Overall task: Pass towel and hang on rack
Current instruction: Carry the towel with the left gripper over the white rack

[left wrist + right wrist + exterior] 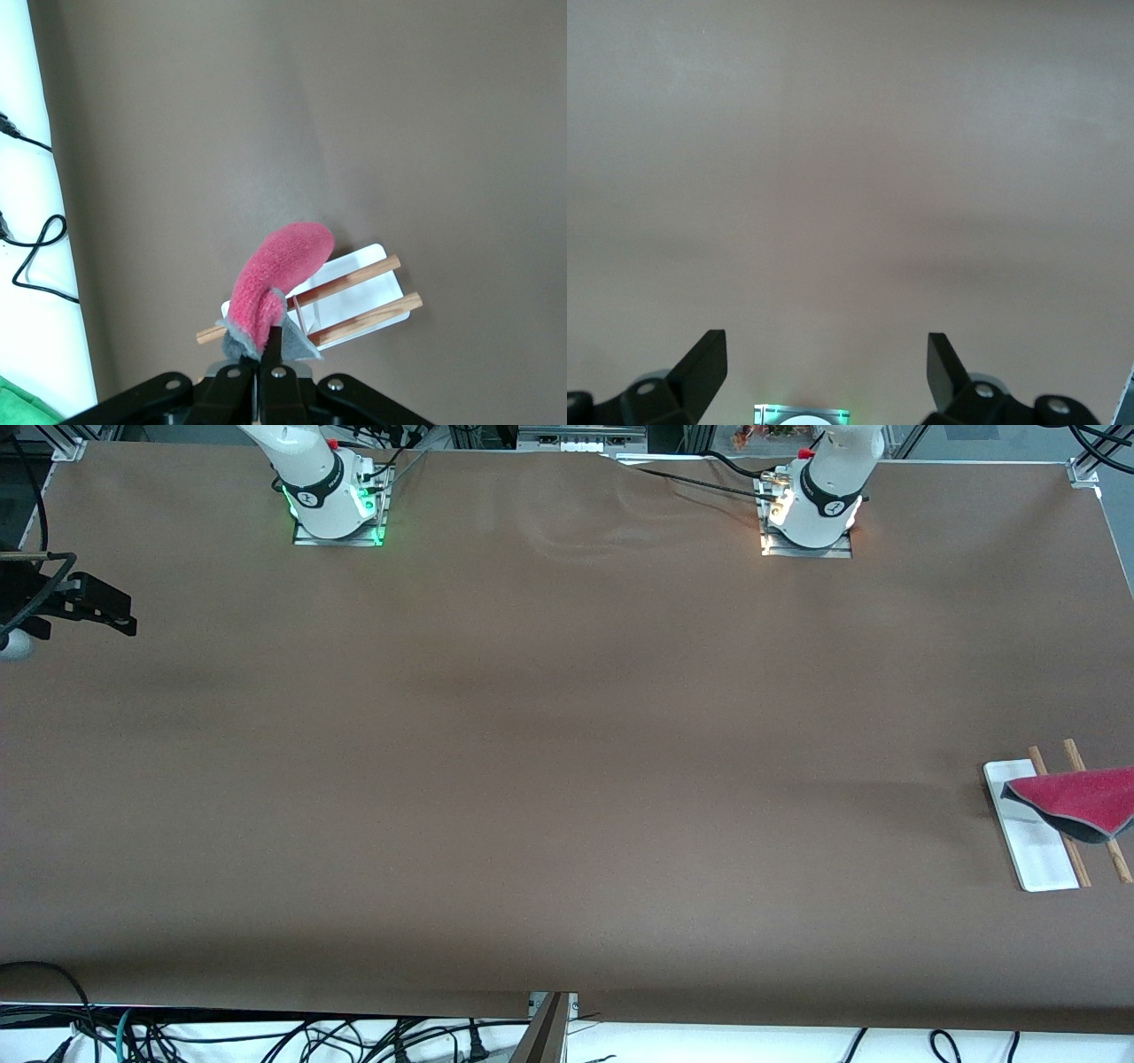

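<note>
The pink-red towel (1083, 799) with its dark grey reverse hangs over the rack at the left arm's end of the table, running off the edge of the front view. The rack has a white base (1036, 850) and two wooden rods (1118, 861). My left gripper (270, 343) is shut on the towel's (282, 276) grey-edged corner, above the rack's base (376, 267) and rods (365, 276). This gripper is out of the front view. My right gripper (115, 615) waits open and empty at the right arm's end, and it also shows in the right wrist view (826, 343).
The brown table cover (567, 762) is bare between the arms. The right arm's base (335, 500) glows green and the left arm's base (811, 509) glows white. Cables (266, 1036) lie below the table's near edge.
</note>
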Robot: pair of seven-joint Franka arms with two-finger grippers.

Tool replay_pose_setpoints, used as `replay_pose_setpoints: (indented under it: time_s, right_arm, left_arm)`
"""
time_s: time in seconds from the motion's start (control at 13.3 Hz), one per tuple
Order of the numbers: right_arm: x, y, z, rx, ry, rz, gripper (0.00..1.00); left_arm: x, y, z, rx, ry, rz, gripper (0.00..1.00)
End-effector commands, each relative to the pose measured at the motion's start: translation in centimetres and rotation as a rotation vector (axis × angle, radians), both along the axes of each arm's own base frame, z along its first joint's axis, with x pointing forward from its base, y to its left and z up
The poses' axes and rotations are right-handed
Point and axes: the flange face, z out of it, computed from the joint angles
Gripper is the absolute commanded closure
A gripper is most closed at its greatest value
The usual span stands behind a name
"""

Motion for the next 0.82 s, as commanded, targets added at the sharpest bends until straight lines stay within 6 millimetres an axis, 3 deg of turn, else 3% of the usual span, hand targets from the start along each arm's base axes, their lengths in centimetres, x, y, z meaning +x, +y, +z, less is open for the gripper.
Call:
replay_pose_setpoints:
  time_s: [0.0, 0.07, 0.3, 0.53, 0.75]
  right_arm:
    - [0.3, 0.0, -0.6, 0.017, 0.004, -0.008, 0.0]
    - [0.3, 0.4, -0.3, 0.019, -0.004, -0.002, 0.0]
    - [0.4, 1.0, -0.2, 0.016, -0.006, 0.007, 0.0]
    - [0.6, 0.9, -0.6, 0.015, -0.001, 0.009, 0.0]
    - [0.6, 1.0, -0.6, 0.015, -0.001, 0.009, 0.0]
  left_arm:
    - [-0.1, 1.2, 0.5, 0.033, -0.012, -0.052, 1.0]
    - [-0.3, 1.7, 0.4, 0.041, -0.023, -0.066, 1.0]
    - [-1.2, 4.5, -2.4, 0.049, -0.009, -0.111, 1.0]
    - [-2.3, 6.5, -3.4, 0.051, -0.006, -0.117, 1.0]
    - [-3.8, 9.2, -6.3, 0.07, 0.013, -0.129, 1.0]
